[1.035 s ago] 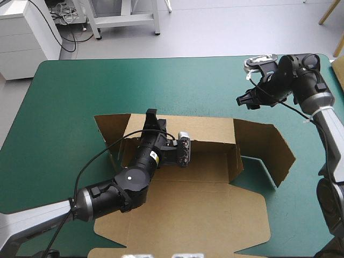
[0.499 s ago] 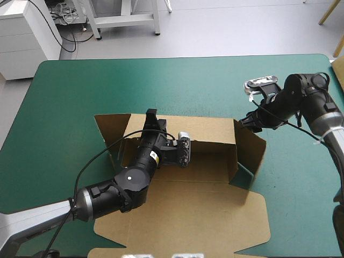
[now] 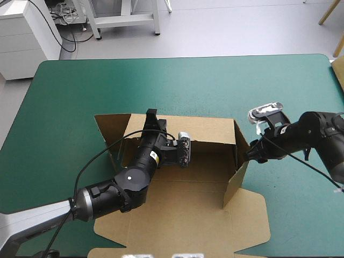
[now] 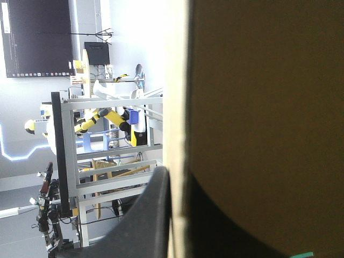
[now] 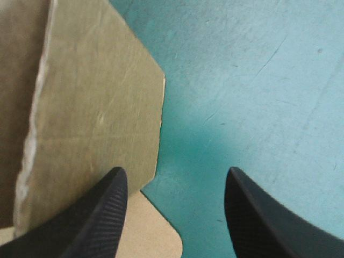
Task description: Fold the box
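The brown box [image 3: 188, 209] lies in the middle of the table, its back wall raised and its wide lid flat toward the near edge. My left gripper [image 3: 152, 116] is shut on the top edge of that back wall. In the left wrist view the board [image 4: 258, 107] stands edge-on between the black fingers [image 4: 150, 215]. My right gripper [image 3: 251, 157] is open and low at the box's right side, against the outside of the right flap [image 3: 240, 161], which stands nearly upright. In the right wrist view that flap [image 5: 91, 107] lies beside one finger of the right gripper [image 5: 174, 180], with bare cover between the fingers.
The teal-green cover [image 3: 177, 80] shows all round the box, widest toward the far edge and on the right [image 3: 301, 215]. A small left flap [image 3: 110, 126] of the box slants outward. The lid's front flaps reach close to the table's near edge.
My right gripper has come from the far right corner down to the box's right side. The right flap, earlier spread out, has swung up and inward. The left arm has not moved.
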Robot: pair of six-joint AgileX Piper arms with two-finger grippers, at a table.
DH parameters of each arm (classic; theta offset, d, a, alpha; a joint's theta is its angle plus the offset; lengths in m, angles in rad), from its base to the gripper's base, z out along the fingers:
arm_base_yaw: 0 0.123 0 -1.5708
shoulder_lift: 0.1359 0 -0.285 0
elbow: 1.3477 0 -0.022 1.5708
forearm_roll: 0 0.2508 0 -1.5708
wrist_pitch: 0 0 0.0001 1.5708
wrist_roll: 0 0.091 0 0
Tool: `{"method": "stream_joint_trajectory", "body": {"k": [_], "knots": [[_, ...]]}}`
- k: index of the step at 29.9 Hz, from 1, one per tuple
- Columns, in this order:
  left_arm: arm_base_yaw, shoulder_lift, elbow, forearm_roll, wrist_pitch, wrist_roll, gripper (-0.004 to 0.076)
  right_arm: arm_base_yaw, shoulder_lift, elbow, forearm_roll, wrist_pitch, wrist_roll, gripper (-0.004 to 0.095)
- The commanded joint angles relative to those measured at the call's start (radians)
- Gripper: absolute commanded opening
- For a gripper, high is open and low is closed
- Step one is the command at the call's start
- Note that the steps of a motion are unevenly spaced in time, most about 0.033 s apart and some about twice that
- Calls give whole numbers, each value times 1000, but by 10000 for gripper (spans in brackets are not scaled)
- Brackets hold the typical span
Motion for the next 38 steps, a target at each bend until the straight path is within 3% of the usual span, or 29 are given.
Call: {"method": "stream_joint_trajectory", "body": {"k": [1, 11, 21, 27, 31, 38], "knots": [[-3, -29, -26, 14, 11, -7, -8, -5, -78, 36, 36, -41, -47, 493], [-3, -29, -26, 18, -9, -7, -8, -5, -180, 127, 209, -67, -226, 493], [-3, -29, -26, 18, -8, 0, -8, 4, -194, 157, 274, -103, -185, 492], [-3, -29, -26, 18, -8, 0, -8, 164, -194, 157, 119, -229, -7, 492], [-3, -29, -26, 18, -8, 0, -8, 301, -192, 157, -58, -308, 212, 492], [-3, -29, -26, 18, -6, 0, -8, 475, -190, 157, -310, -355, 549, 483]]}}
